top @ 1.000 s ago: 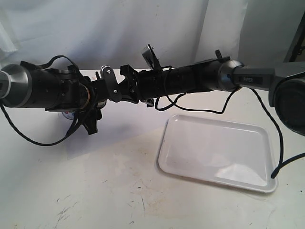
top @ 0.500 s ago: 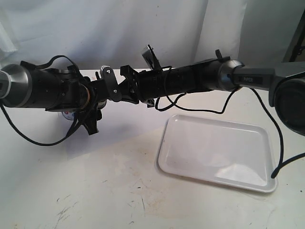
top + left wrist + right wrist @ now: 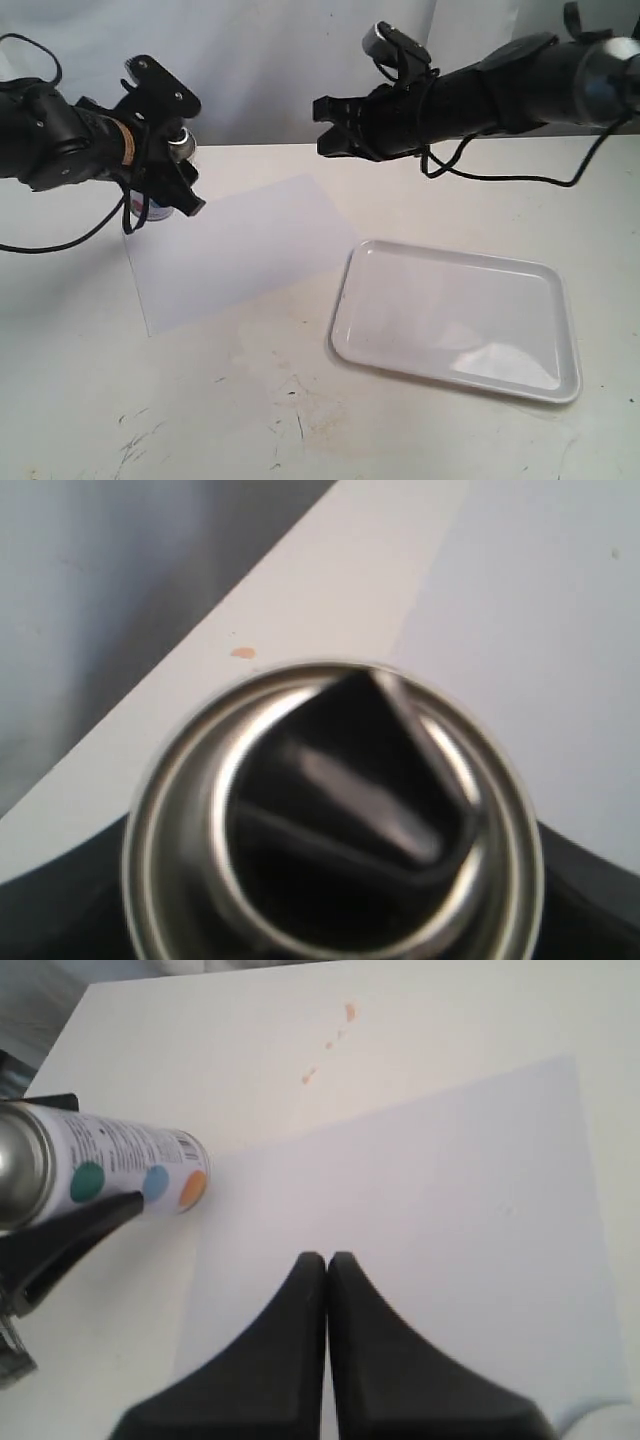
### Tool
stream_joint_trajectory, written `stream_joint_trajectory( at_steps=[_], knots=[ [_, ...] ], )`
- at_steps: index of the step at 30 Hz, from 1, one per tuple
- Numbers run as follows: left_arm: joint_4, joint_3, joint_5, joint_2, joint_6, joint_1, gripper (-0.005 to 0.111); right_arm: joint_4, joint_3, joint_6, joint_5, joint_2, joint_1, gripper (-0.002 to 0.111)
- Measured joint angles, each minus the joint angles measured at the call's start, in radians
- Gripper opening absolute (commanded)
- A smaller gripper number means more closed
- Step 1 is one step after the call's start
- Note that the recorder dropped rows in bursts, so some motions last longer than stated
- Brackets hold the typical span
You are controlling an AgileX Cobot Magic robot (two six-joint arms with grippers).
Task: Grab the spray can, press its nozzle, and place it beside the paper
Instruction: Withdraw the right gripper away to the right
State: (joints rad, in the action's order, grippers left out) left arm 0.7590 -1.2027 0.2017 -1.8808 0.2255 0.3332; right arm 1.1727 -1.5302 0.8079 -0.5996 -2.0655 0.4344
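Our left hand [image 3: 158, 185] clamps the spray can [image 3: 120, 1150] round its body; our right hand [image 3: 327, 1270] is closed, empty. We judge the can light, rigid, slippery.

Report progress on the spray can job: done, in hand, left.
Done: the spray can is grasped, with the left gripper shut on it. In hand: it is held at the paper's corner; the right gripper, shut, is clear of the nozzle. Left: release it beside the paper. Whether the nozzle was pressed does not show.

exterior: wide, downward | wrists: both see spray can [image 3: 110, 1160], left closest
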Motion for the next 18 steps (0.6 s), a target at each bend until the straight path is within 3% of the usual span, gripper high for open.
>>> stream_joint_trajectory(
  at_steps=[7,18],
  knots=[
    [-0.079,0.046,-0.097,0.021,0.000,-0.009,0.000,-0.053,0.257,0.022,0.128,0.201,0.000,0.000],
    [-0.095,0.141,-0.222,0.119,0.073,-0.009,0.000,-0.447,0.651,-0.269,0.405,0.631,0.002,0.000]
  ],
)
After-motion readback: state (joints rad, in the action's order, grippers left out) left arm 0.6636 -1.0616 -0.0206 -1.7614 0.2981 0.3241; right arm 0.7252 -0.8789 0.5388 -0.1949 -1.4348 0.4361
